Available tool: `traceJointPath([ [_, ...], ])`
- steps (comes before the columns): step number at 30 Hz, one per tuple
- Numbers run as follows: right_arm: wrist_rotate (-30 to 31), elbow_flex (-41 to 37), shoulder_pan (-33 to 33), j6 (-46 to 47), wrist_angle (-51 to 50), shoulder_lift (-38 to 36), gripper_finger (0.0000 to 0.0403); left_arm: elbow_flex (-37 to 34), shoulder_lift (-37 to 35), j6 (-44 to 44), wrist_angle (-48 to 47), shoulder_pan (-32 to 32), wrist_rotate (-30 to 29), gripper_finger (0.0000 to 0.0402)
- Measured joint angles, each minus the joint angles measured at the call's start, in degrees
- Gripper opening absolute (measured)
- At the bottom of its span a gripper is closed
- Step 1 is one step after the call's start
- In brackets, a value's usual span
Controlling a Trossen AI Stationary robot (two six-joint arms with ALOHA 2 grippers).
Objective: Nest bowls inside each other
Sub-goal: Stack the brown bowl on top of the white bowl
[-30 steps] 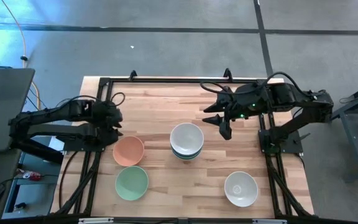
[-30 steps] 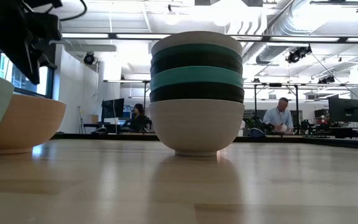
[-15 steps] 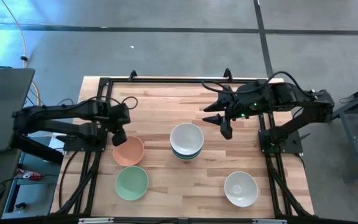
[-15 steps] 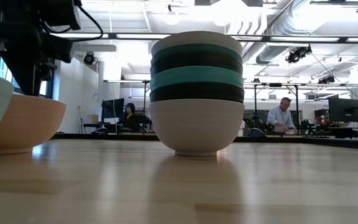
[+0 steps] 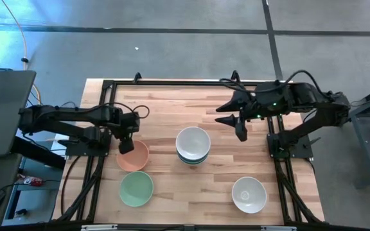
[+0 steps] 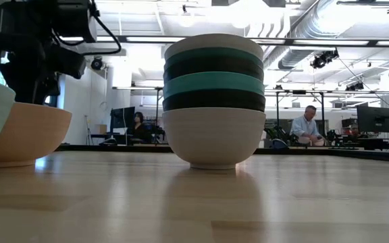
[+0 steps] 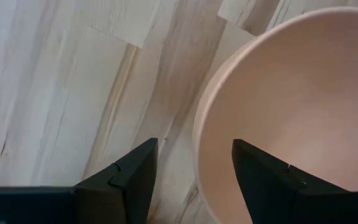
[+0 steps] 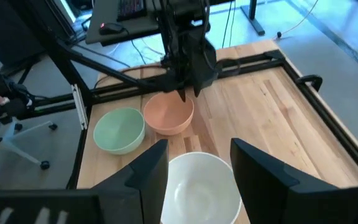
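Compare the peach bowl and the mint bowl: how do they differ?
The peach bowl is orange-pink; the mint bowl is pale green. The left pincer stands open astride the peach bowl's rim; nothing is at the mint bowl. The peach bowl lies nearer the table's far edge. Both are round, upright, empty and similar in size.

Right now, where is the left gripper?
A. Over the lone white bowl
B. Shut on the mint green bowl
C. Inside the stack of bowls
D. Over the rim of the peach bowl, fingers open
D. The left gripper sits at the edge of the peach bowl; the left wrist view shows its open fingers straddling that rim.
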Motion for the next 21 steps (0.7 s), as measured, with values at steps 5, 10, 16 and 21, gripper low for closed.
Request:
traceJointPath([
  [5, 0.59, 0.00, 0.02, -0.44, 0.32, -2.09, 0.0165, -0.02, 1.98, 0.00, 0.25, 0.00, 0.00, 0.0156],
  [10, 0.77, 0.00, 0.02, -0.61, 0.83, -4.14, 0.0165, -0.02, 3.07, -0.02, 0.29, 0.00, 0.05, 0.0114],
  [16, 1.42, 0.00, 0.02, -1.03, 0.70, -5.55, 0.0165, -0.02, 3.21, 0.00, 0.69, 0.00, 0.89, 0.0059],
  [21, 1.90, 0.00, 0.02, -1.49, 0.13, -5.69, 0.0165, -0.02, 3.21, 0.00, 1.03, 0.00, 2.01, 0.0010],
])
